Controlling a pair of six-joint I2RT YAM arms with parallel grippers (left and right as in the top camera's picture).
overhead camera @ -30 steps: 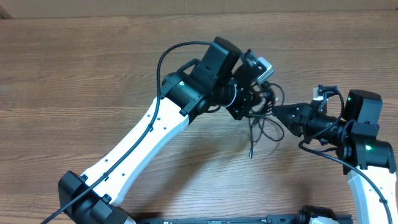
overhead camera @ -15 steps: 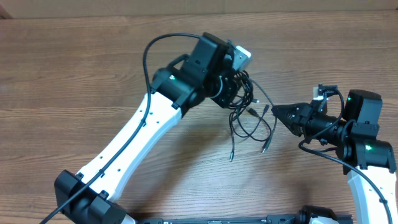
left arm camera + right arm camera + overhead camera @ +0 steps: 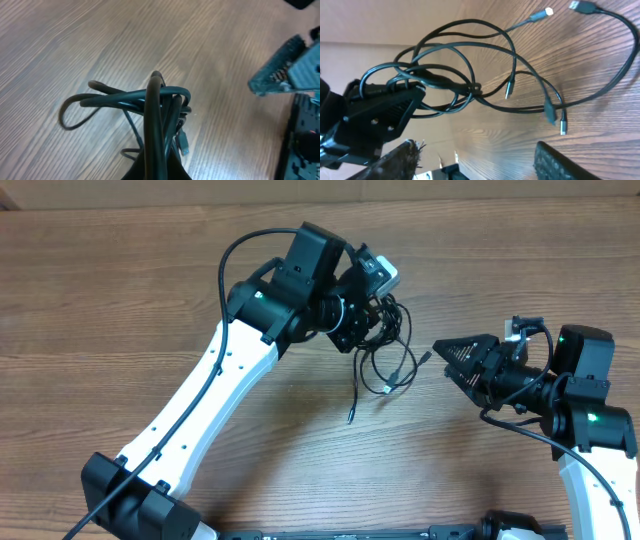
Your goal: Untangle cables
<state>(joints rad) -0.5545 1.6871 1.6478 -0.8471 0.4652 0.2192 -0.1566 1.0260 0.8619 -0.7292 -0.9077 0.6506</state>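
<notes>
Moved since a second ago: left gripper, drawn up and leftward over the table, cables carried along; right gripper, then pinched to a point, now spread wide. Left gripper: clamped tight on the cables, several thin black strands bunched together at its tips and rising in one tight bundle straight ahead of it in the left wrist view. Cables: clump at the left gripper, loose loops spilling below and to the right of it in the air above the wood; one long free end trailing furthest below the left gripper, a second reaching out to its right. Plug ends: several visible in the right wrist view, scattered at the far side of the loops from the left gripper, hanging well above the table. Cables in that view: overlapping loops, still crossed over one another near the left gripper. Right gripper: well to the right of the left gripper and slightly lower, jaws apart, nothing between them, nearest plug end just short of its tips.
</notes>
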